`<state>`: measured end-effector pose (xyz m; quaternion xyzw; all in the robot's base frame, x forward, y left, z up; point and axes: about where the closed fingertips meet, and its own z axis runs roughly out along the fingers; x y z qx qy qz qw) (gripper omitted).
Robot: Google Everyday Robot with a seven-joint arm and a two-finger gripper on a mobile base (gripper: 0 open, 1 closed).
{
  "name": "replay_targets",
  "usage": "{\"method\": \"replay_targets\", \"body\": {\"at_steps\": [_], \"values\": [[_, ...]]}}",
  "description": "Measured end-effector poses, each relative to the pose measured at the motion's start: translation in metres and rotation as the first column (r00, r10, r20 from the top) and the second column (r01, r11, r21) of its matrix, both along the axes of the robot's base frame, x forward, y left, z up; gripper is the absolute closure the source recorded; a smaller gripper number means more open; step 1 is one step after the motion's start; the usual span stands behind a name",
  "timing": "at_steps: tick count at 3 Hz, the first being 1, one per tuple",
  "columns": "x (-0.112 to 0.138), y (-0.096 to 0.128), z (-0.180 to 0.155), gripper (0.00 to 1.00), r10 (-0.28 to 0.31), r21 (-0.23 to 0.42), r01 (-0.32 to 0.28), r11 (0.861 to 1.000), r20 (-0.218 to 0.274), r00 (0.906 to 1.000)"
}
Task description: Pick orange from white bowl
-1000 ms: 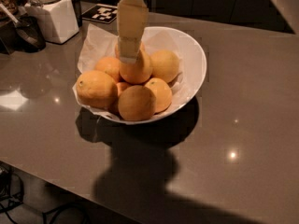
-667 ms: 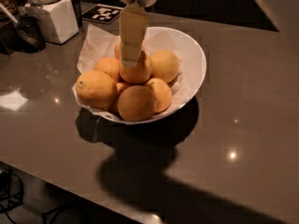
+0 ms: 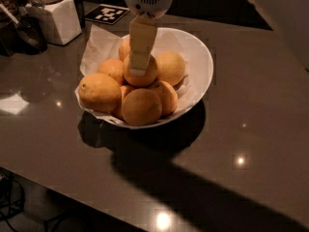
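The white bowl [image 3: 200, 57], lined with crinkled white paper, sits mid-table and holds several oranges in a heap. The orange [image 3: 150, 75] on top of the heap is round and mid-sized. My gripper [image 3: 139, 65] comes down from the top of the view. Its pale yellow tip is still above this top orange and, in the view, covers the fruit's middle. The orange rests on the others in the bowl. A larger, slightly oblong orange [image 3: 99, 92] lies at the bowl's left rim.
A white square jar [image 3: 53, 16] stands at the back left, next to dark items [image 3: 24, 33]. A black-and-white marker tag [image 3: 107, 13] lies behind the bowl. The grey table's front edge [image 3: 72, 190] runs across the lower left. My arm's shadow falls across the right front.
My gripper has come down a little further over the top orange. The oranges and the bowl have not moved.
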<state>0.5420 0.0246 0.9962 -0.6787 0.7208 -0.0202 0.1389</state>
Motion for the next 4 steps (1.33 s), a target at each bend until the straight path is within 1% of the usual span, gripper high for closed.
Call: {"method": "replay_targets", "body": {"at_steps": [2,3,4], "values": [[0.005,-0.001,-0.016,0.22,-0.011,-0.004,0.011,1.0,-0.038,0.9992],[0.003,0.001,-0.023,0.25,-0.008,-0.008,0.007,1.0,-0.055,0.9984],[0.003,0.003,-0.028,0.25,-0.003,-0.007,0.002,1.0,-0.07,0.9975]]}}
